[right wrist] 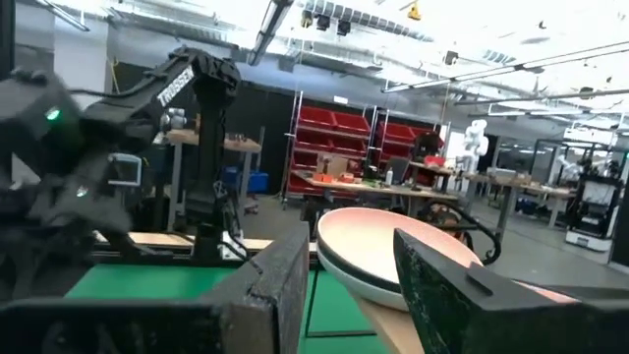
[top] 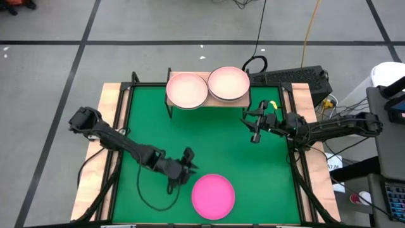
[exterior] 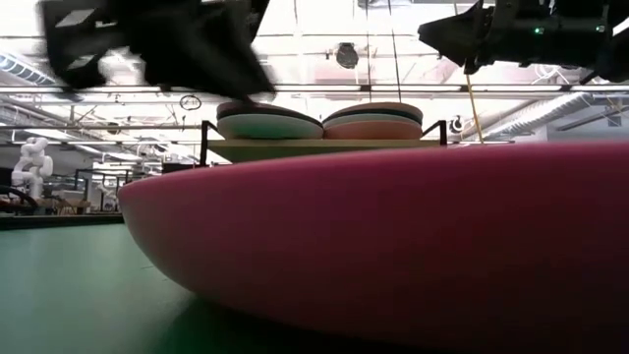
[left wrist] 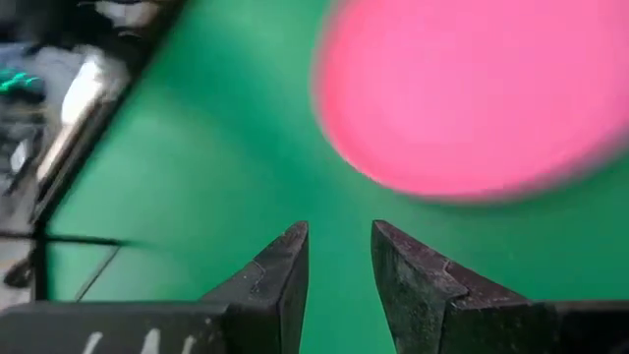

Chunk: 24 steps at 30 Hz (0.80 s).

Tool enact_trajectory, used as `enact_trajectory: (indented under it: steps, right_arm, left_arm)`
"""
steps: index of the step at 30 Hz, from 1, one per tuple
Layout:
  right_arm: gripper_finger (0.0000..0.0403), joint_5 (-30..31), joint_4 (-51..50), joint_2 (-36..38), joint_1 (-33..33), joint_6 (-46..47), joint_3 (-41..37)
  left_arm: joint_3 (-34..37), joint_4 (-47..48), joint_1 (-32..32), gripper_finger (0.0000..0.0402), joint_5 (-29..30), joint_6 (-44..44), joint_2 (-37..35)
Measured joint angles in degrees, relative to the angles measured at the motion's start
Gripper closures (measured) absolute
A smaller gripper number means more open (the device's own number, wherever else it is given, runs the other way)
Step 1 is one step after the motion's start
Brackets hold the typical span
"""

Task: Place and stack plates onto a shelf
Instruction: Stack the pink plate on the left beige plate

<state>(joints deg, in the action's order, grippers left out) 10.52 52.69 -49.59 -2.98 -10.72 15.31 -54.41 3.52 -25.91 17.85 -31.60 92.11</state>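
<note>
A magenta plate [top: 213, 196] lies flat on the green mat near the table's near edge; it fills the low view [exterior: 393, 246] and shows blurred in the left wrist view [left wrist: 472, 93]. Two stacks of plates, one topped light pink [top: 186, 90] and one topped peach [top: 228, 83], rest on the shelf [top: 243, 101] at the far edge. My left gripper [top: 187, 166] hovers open just left of the magenta plate, touching nothing [left wrist: 339, 241]. My right gripper [top: 255, 126] hangs open to the right of the shelf, above the mat [right wrist: 349, 265].
Wooden strips [top: 111, 120] edge the green mat [top: 209, 142] on the left and right. A black cable [top: 142, 190] loops over the mat near my left arm. Keyboard and cables [top: 291, 77] sit beyond the far right corner. Bare mat lies between shelf and magenta plate.
</note>
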Motion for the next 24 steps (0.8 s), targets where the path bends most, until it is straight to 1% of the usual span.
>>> enact_trajectory:
  steps: [7, 9, 12, 15, 24]
  right_arm:
    - [0.0271, 0.15, -2.54, 0.02, 0.02, 0.63, 0.02]
    - [0.0271, 0.16, -2.65, 0.03, 0.02, 0.63, 0.02]
    - [0.0271, 0.2, -2.85, 0.03, 0.02, 0.63, 0.02]
    - [0.0271, 0.2, -2.85, 0.03, 0.02, 0.64, 0.02]
    - [0.0271, 0.21, -3.25, 0.03, 0.02, 1.07, 0.02]
  left_arm:
    - [-0.19, 0.9, -5.76, 0.0282, 0.18, -1.43, 5.85]
    - [-0.02, 1.98, -7.45, 0.0282, 0.15, -3.08, 6.47]
    - [-0.17, 0.82, -9.09, 0.0282, -0.25, -5.84, 7.93]
    - [-0.11, -0.74, -9.89, 0.0282, -0.24, -6.31, 9.79]
    - [-0.11, -5.82, -10.3, 0.0282, 0.44, -11.58, 13.34]
